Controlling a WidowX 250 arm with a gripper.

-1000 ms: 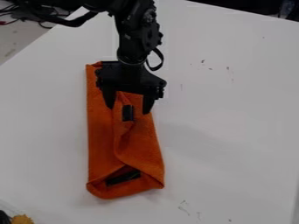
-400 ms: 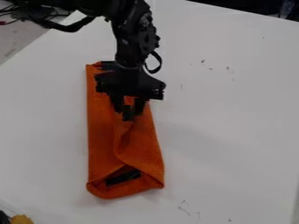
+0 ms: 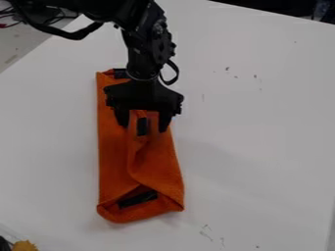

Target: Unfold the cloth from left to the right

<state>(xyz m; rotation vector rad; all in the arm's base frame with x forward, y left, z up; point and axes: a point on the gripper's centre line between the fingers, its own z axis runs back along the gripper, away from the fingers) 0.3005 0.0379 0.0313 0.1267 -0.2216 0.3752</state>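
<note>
My gripper (image 3: 142, 126) hangs over the upper part of the cloth, its two fingers spread apart and open. The orange cloth (image 3: 114, 162) lies folded into a long strip, left of the table's middle. A loose fold runs down its middle, with a black patch (image 3: 142, 126) showing between my fingers. Another black patch (image 3: 138, 198) shows in the fold at the cloth's lower end. The top edge of the cloth is partly hidden behind the gripper.
The white table (image 3: 262, 137) stretches out to the right of the cloth. At the bottom left corner sits a yellow object (image 3: 25, 245) beside something black. Cables (image 3: 56, 17) lie beyond the table's edge at the upper left.
The fingers closed in toward each other around the upper black patch, then spread apart again. The arm has shifted slightly left and down, while the cloth looks the same.
</note>
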